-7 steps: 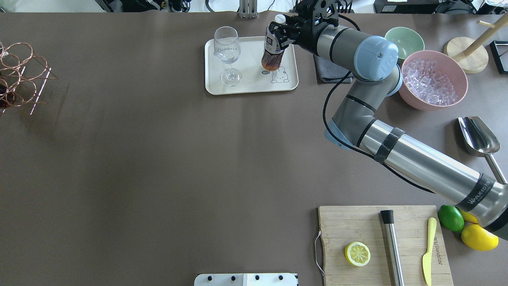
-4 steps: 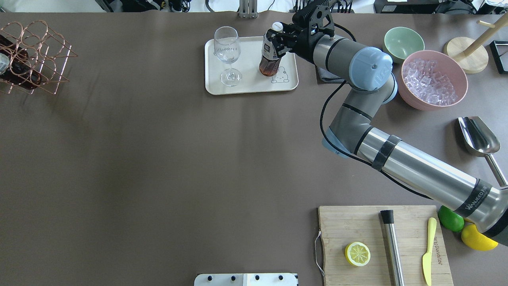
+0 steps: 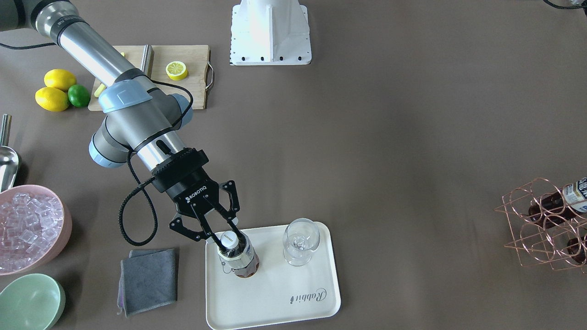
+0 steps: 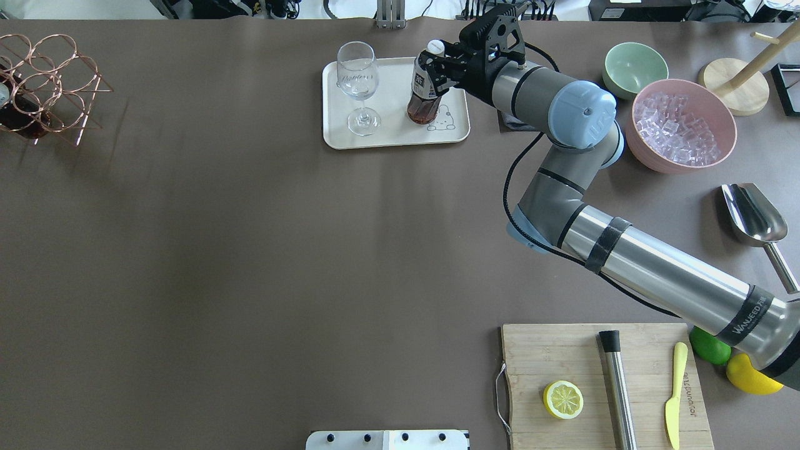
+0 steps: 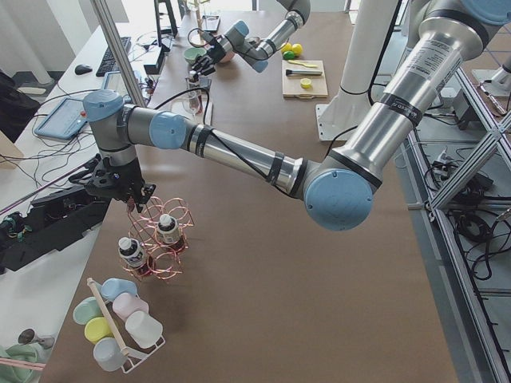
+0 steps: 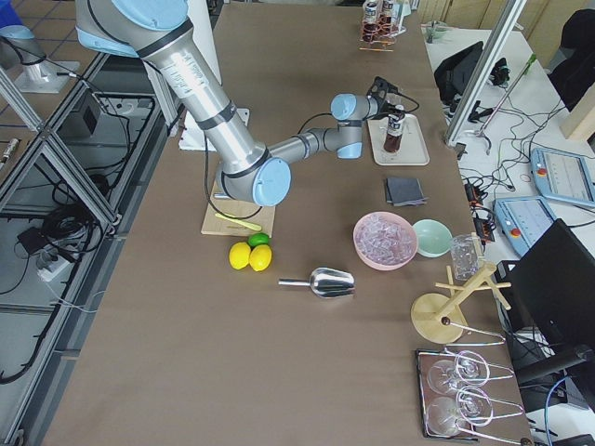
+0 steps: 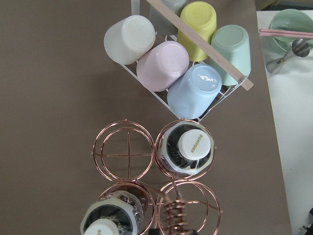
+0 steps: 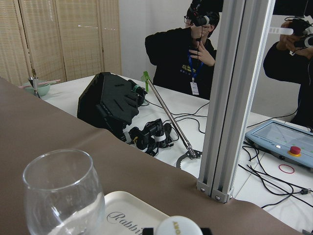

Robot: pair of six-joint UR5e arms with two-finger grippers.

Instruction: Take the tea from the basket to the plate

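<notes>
Tea in a small clear plastic bottle [image 3: 241,262] stands on the cream rectangular tray [image 3: 284,298], at nine o'clock of the clear stemmed glass [image 3: 300,240] in the front-facing view, our right gripper [image 3: 228,241] clamped on its neck. Our left gripper [image 5: 121,186] hangs above the copper wire basket [image 5: 160,249]; it grips the basket's handle.

"Rabbit" is written on the plate [image 3: 275,298], "ROBOTIQ" on the right pincer [image 3: 228,242], and "SUNTORY" on a bottle cap [image 7: 195,145] in the basket [image 7: 125,152].

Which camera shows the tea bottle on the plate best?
Overhead exterior: the tea bottle shows cap, label and dark liquid, standing on the plate, the right gripper at its neck. Front-facing sees it from above; exterior right, tiny; right wrist, only the cap.
</notes>
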